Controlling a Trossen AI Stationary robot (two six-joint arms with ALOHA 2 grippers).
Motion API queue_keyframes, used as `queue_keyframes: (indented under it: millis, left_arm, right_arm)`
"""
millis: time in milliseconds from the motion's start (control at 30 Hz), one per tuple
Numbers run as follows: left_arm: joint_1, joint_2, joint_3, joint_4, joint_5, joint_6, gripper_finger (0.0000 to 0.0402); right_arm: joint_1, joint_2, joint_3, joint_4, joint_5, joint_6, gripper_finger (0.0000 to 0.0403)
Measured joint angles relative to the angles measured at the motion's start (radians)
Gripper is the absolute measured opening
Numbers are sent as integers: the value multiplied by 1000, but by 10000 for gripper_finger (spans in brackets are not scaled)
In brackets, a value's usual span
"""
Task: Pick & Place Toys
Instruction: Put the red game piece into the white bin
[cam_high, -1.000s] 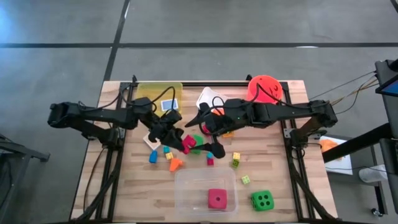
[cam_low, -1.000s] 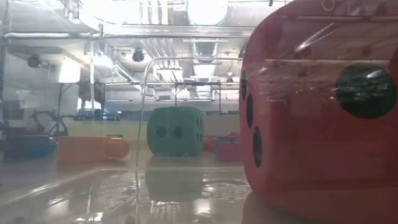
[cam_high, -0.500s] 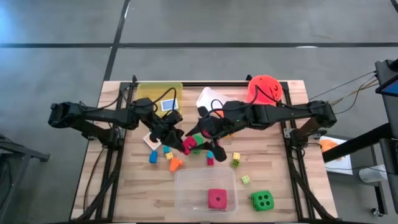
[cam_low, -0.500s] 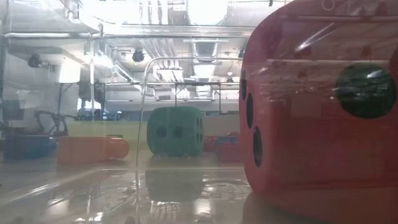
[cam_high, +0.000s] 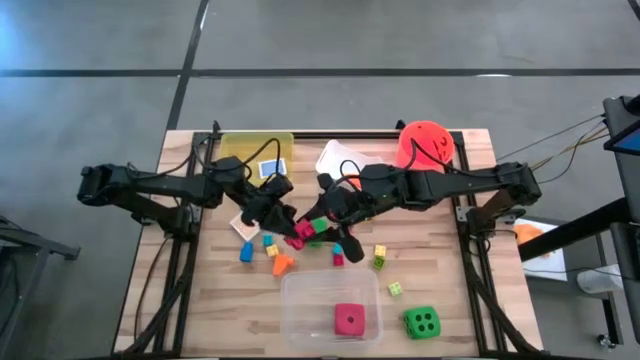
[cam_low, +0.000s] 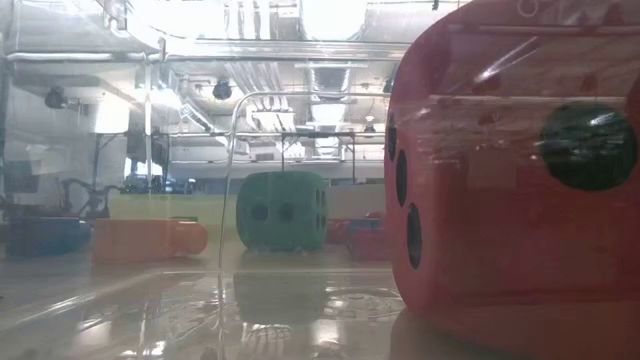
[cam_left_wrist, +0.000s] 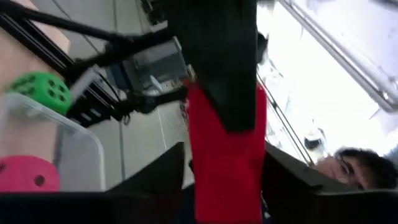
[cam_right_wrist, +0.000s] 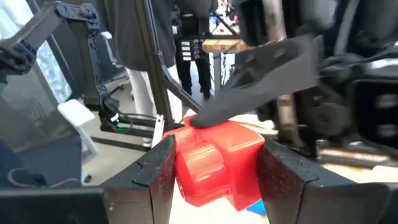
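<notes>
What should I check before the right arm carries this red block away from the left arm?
1. Red block sits between the right gripper's fingers: ok.
2. Left gripper free of the block: not yet; the block is still between its opening fingers.
3. Clear tub has room: ok, it holds only the pink die.
4. Green die out of the way: ok, it stands outside the tub, on its right.
5. Both grippers meet above the loose blocks at mid-table: ok.
</notes>
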Motion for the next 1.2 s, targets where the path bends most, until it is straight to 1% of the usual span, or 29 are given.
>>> queue_keyframes:
  millis: [167, 267, 367, 500, 700, 800, 867, 1000, 1100, 1200]
  left_arm:
    - [6, 1, 1, -1, -18, -26, 279]
    - [8, 1, 1, -4, -18, -33, 314]
    - [8, -4, 1, -5, -18, -33, 342]
    - [7, -30, 0, -6, 5, -21, 365]
    - [7, -129, -3, -19, 11, 40, 369]
    - [7, -194, -3, -133, 15, 81, 370]
    - [7, -235, -4, -270, 3, 121, 370]
    - [7, -304, -5, -538, -97, 180, 370]
    - [7, -344, -5, -713, -183, 213, 370]
    - [7, -379, -5, -852, -262, 227, 370]
  right_arm:
    - [1, 0, 0, 2, -13, 34, 171]
    - [0, 0, 0, 0, -13, 60, 171]
    - [-1, -1, 0, -8, -9, 101, 170]
    - [-9, -9, -1, -19, -6, 171, 170]
    - [-34, -49, 0, -79, -9, 265, 169]
    - [-43, -62, -1, -89, -6, 293, 169]
    - [-57, -74, -1, -92, -5, 305, 169]
    - [-111, -93, 0, -133, 6, 365, 168]
    - [-165, -94, 0, -230, 66, 433, 168]
    - [-232, -88, 0, -358, 87, 495, 168]
